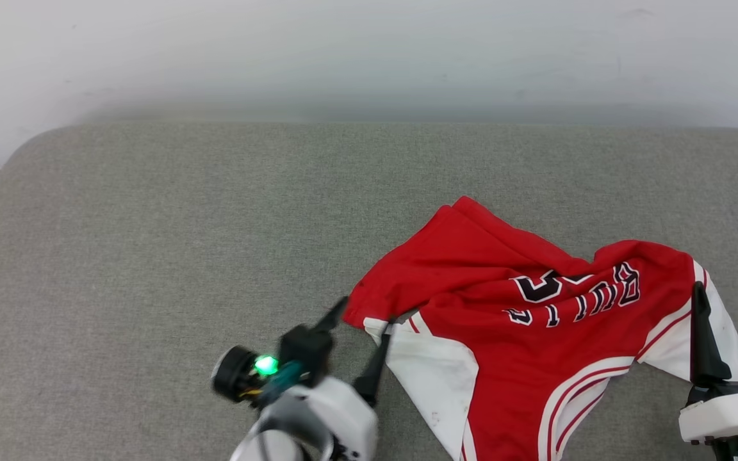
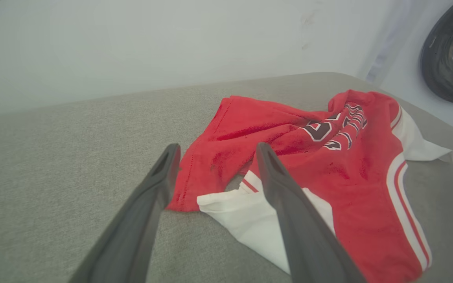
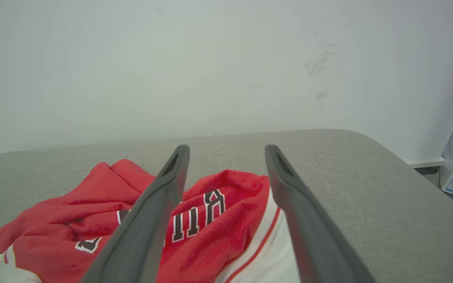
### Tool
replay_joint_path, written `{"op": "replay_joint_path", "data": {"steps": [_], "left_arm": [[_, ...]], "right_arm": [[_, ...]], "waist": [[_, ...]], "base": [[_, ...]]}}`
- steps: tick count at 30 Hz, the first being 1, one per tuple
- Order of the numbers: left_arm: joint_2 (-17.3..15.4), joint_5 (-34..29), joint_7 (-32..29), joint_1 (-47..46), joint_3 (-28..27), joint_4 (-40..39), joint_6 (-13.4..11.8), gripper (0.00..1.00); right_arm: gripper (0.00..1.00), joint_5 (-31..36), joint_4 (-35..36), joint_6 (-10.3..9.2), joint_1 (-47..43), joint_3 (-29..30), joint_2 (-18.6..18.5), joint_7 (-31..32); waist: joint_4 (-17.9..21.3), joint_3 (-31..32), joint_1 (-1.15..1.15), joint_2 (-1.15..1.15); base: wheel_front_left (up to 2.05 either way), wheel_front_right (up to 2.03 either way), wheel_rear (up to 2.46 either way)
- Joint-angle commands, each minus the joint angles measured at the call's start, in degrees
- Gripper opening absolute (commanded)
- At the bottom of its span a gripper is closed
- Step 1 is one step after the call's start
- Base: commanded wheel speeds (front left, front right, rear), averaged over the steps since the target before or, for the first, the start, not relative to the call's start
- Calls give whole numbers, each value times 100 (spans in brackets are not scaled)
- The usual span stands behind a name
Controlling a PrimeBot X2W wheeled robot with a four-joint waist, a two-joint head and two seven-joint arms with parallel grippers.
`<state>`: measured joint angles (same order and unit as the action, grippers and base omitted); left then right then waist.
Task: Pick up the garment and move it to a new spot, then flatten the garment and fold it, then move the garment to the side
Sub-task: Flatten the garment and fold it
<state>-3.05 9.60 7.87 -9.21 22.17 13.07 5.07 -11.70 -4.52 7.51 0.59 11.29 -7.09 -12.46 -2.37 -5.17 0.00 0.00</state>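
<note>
Well, with left jaws and right jaws both open over the garment (image 1: 503, 269) by the surface's (image 1: 151, 256) near-right edge, I'd pinch hem and sleeve deeply.

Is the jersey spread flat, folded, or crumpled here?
Crumpled: the garment lies bunched on the grey cushion, ridges buckling its lettering and a white sleeve twisted beside the open left claw.

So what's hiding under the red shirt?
The garment lies crumpled on a grey padded surface, which shows around it. Whether anything else sits beneath its folds can't be seen; the fabric covers that.
</note>
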Motion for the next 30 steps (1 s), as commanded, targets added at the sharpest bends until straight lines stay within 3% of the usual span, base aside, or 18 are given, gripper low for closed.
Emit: {"op": "replay_joint_path", "data": {"steps": [1, 7, 12, 17, 30], "left_arm": [[5, -56, -293, -80, 144, -26, 50, 100], [-21, -51, -2629, -626, 930, -508, 183, 100], [-119, -55, -3703, -918, 1302, -838, 207, 100], [-208, -153, -3972, -1058, 1459, -701, 196, 100], [-162, -287, -3531, -1362, 1523, 43, 7, 100]], "right_arm": [[100, 8, -5, -4, -56, 21, 4, 18], [100, 63, -85, -4, -22, -25, 47, 22], [100, 70, -172, -4, 91, -161, 64, -12], [100, 29, -259, -4, 173, -170, 49, -65], [100, -23, -473, -4, 356, -228, 80, -178]], "waist": [[22, -29, 0, 0], [179, -151, 0, 0], [397, -283, 0, 0], [597, -435, 0, 0], [821, -714, 0, 0]], "base": [[0, 0, 0], [0, 0, 0], [0, 0, 0], [0, 0, 0], [0, 0, 0]]}}
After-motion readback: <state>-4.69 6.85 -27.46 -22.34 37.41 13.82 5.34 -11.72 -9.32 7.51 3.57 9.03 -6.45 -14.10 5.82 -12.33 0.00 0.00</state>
